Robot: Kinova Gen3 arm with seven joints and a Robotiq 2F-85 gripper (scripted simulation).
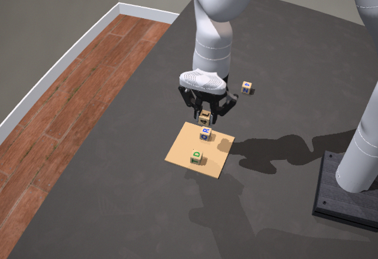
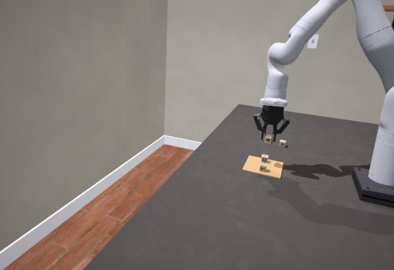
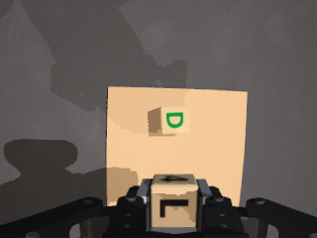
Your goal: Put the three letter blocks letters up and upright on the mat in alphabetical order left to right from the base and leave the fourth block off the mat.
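Observation:
My gripper [image 1: 204,118] is shut on the L block [image 1: 204,117] and holds it in the air above the far edge of the tan mat [image 1: 199,148]. In the wrist view the L block [image 3: 174,202] sits between the fingers with a black L on top. The R block [image 1: 205,134] lies on the mat just under the held block and is hidden in the wrist view. The D block [image 1: 196,156] lies on the mat nearer its front edge; it also shows in the wrist view [image 3: 173,121]. A fourth block [image 1: 246,87] with blue marks lies on the table off the mat.
The arm's base plate [image 1: 345,196] stands at the right of the dark table. The table's left edge drops to a wooden floor [image 1: 58,104]. The arm's shadow falls to the right of the mat.

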